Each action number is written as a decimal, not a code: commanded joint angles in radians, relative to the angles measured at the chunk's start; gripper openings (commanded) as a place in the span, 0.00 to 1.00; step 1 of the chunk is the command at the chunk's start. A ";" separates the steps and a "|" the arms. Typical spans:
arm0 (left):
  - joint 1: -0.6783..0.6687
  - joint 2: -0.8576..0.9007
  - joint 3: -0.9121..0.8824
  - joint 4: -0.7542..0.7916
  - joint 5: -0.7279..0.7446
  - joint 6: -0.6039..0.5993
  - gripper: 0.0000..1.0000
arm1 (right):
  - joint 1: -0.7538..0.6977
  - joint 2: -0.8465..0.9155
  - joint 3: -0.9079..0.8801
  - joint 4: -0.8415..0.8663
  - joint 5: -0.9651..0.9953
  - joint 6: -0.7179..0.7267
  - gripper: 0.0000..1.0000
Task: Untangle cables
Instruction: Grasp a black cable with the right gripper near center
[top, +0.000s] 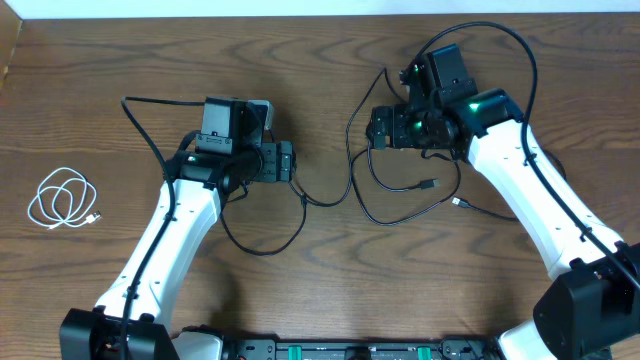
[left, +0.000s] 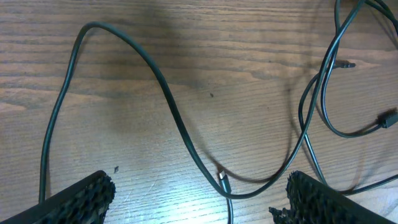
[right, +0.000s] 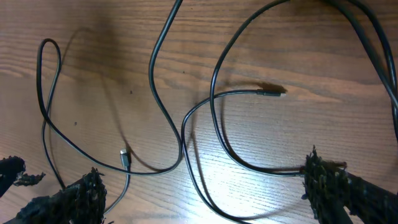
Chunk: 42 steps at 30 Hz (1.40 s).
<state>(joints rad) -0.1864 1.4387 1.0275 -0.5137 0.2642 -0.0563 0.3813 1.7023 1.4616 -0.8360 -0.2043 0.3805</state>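
Two jaws spread, empty: left gripper (left: 200, 198), right gripper (right: 205, 190). At the worktop (top: 100, 80) centre the black cables (left: 171, 107) cross; closing there could grab two strands, tightening the tangle.

Dark wood-grain table (top: 400, 290), pale strip (top: 200, 6), perhaps a wall, along its far edge.

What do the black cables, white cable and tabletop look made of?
Black cables: likely rubbery plastic jacket, matte, bending in soft loops. White cable: probably smooth plastic, loosely coiled. Tabletop: wood or wood-look laminate, visible grain, slight sheen.
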 joint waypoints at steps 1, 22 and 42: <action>-0.001 -0.008 0.006 -0.005 0.005 -0.006 0.89 | 0.006 0.000 0.004 0.003 0.011 -0.027 0.99; 0.000 -0.008 0.006 -0.035 -0.071 -0.005 0.89 | 0.040 0.215 0.004 0.167 0.007 0.013 0.99; 0.000 -0.008 0.006 -0.116 -0.119 -0.005 0.89 | 0.111 0.367 0.015 0.266 0.017 0.023 0.01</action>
<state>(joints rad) -0.1864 1.4387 1.0275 -0.6247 0.1535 -0.0563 0.4927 2.0712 1.4616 -0.5671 -0.1936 0.4049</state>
